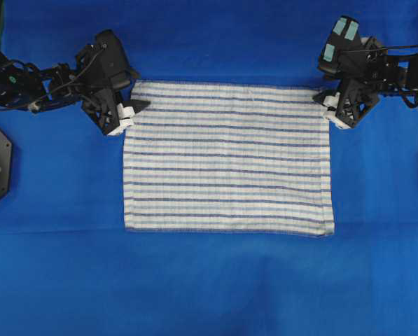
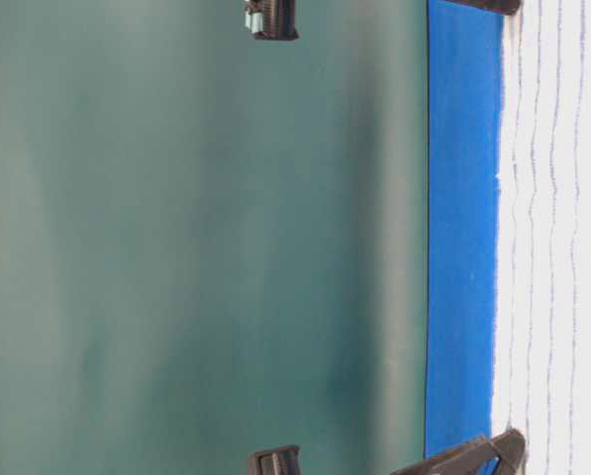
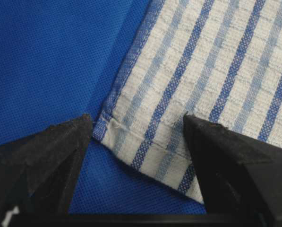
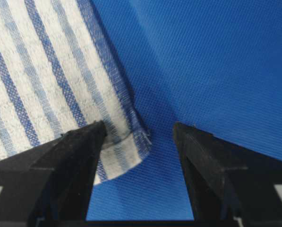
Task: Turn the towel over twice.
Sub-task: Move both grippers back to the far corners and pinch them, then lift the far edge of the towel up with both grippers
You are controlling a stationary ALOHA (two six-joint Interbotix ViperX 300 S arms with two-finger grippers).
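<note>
Striped towel [image 1: 227,157] lies flat overhead; wrist views show each wide-open pincer [image 3: 138,127] [image 4: 140,130] straddling a corner.

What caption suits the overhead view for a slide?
Two open end effectors, left and right, at the far corners of a flat striped towel.

Probably a robot lab: two black arms [image 1: 61,80] over a blue table cover [image 1: 209,280], with a plain green wall [image 2: 196,237].
</note>
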